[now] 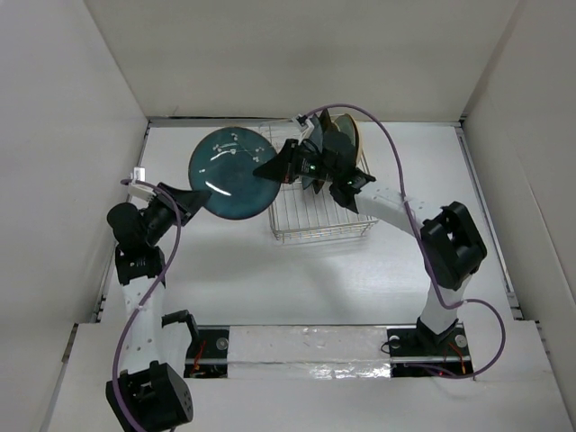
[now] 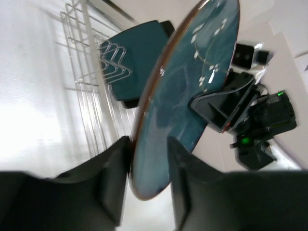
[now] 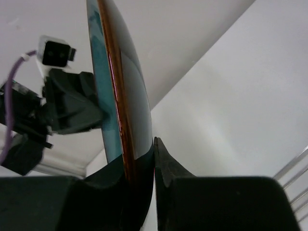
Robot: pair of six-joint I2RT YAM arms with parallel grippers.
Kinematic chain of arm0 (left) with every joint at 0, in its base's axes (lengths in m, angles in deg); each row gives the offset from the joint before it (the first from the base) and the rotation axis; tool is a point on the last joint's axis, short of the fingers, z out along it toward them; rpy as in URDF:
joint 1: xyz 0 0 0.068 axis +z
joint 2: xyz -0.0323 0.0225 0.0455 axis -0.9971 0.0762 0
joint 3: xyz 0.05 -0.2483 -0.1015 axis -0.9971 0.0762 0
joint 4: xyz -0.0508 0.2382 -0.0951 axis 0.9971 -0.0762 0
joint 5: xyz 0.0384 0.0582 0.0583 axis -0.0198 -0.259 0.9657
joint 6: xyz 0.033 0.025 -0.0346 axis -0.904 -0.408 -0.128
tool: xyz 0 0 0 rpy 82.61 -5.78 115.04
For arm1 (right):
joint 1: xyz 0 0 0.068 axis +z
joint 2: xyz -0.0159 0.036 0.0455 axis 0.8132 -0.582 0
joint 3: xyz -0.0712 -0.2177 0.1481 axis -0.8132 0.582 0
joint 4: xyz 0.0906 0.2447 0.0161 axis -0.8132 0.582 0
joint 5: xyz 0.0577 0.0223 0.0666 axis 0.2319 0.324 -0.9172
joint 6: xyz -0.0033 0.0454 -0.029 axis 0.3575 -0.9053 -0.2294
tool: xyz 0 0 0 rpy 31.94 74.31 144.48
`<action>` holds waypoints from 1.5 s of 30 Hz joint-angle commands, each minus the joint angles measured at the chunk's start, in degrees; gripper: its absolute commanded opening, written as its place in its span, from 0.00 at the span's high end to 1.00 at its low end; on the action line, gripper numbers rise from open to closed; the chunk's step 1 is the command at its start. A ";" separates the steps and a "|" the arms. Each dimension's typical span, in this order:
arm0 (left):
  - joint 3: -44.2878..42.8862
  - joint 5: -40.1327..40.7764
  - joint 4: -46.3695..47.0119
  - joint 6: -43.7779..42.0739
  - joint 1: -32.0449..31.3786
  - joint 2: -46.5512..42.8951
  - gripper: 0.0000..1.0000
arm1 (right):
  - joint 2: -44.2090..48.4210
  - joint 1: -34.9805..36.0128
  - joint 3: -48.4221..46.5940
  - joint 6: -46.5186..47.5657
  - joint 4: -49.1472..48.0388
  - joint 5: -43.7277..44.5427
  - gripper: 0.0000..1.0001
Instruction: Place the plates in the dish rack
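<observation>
As left tool (image 1: 195,199) opens at the opposite rim, right tool (image 1: 271,169) clamps a glossy teal, white-sprigged plate (image 1: 229,178).

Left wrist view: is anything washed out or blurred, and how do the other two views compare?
Left wrist: glare whites out the table top beside the dish rack; the near fingers are soft. Right wrist: the teal plate is close and blurred. Top: sharp, one light streak on the plate.

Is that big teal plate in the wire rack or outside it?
Outside. The teal plate hangs left of the dish rack, its rim pinched by the jaws of the right gripper as the left gripper opens on the opposite side.
</observation>
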State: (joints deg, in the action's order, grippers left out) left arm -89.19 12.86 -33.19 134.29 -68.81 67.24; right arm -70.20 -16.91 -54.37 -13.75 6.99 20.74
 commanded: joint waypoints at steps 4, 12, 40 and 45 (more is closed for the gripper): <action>-7.99 2.37 -2.83 -8.30 -0.12 -3.16 0.36 | 5.53 -1.81 1.77 -0.17 -7.25 3.41 1.00; -12.21 14.57 -13.37 -19.11 -4.86 -6.14 0.01 | 11.78 -4.45 -5.68 9.65 9.17 23.62 1.00; -10.90 24.00 -21.30 -33.53 -20.07 -9.93 0.01 | -7.02 1.97 -31.81 35.26 32.13 77.09 1.00; -10.81 24.26 -21.21 -33.53 -20.07 -9.84 0.01 | -8.95 2.49 -31.19 34.46 32.13 77.00 1.00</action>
State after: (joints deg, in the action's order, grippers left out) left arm -99.79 37.42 -56.40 101.68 -88.66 57.67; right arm -80.91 -14.60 -81.54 20.56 47.99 93.48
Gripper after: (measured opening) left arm 0.989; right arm 0.188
